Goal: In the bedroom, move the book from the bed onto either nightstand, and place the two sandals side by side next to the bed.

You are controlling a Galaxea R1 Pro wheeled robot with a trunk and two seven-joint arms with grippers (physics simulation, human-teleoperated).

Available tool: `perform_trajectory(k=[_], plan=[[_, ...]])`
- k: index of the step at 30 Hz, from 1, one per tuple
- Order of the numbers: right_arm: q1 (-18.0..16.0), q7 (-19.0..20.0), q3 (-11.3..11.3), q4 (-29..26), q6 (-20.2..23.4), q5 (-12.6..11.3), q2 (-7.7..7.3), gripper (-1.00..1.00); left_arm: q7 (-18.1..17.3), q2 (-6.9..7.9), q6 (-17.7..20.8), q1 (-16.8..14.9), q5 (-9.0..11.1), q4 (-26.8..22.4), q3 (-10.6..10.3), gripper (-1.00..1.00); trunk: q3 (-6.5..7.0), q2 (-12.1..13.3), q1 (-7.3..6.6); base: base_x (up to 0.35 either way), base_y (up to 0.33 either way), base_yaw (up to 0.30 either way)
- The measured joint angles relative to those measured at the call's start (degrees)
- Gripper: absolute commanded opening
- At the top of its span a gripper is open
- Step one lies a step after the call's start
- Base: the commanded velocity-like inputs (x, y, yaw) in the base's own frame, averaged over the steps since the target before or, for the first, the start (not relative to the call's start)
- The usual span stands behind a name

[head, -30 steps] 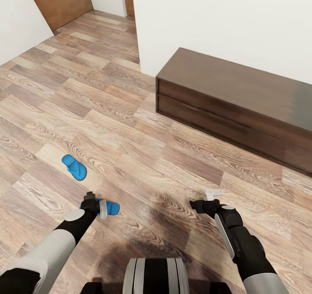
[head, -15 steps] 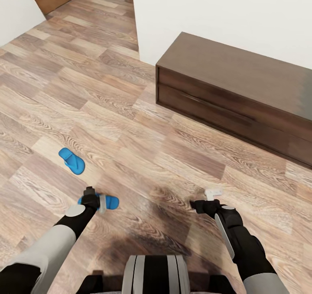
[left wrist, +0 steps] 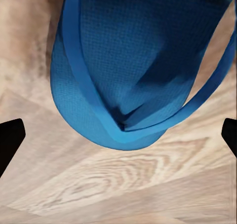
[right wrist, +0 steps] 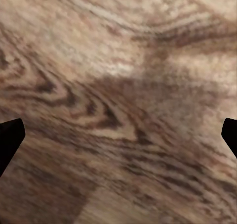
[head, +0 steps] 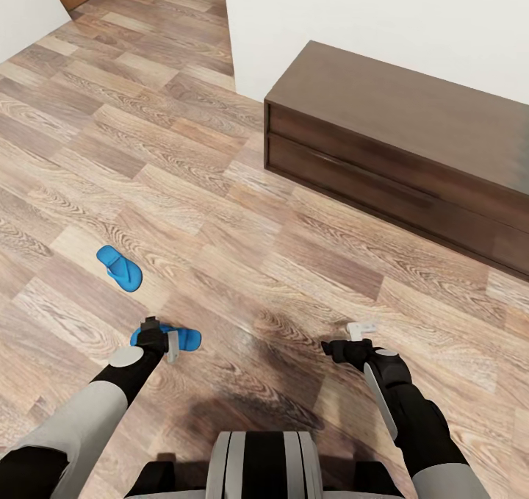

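On the plank floor (head: 220, 190), two blue sandals are seen well apart: one (head: 118, 267) lies free, the other (left wrist: 143, 66) sits directly under the left claw (head: 162, 339), whose fingers are spread wide. The right claw (head: 351, 339) is likewise held open above bare floor, near a dark cabinet (head: 411, 146).
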Motion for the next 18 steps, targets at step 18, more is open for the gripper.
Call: perform_trajectory(k=[18], plan=[[0.0, 0.0, 0.0, -0.1, 0.0, 0.0, 0.0, 1.0, -3.9, -0.38, 0.0, 0.0, -3.5, -1.3, 0.0, 1.0, -2.43, -0.1, 0.29, 0.0, 0.0, 0.0]])
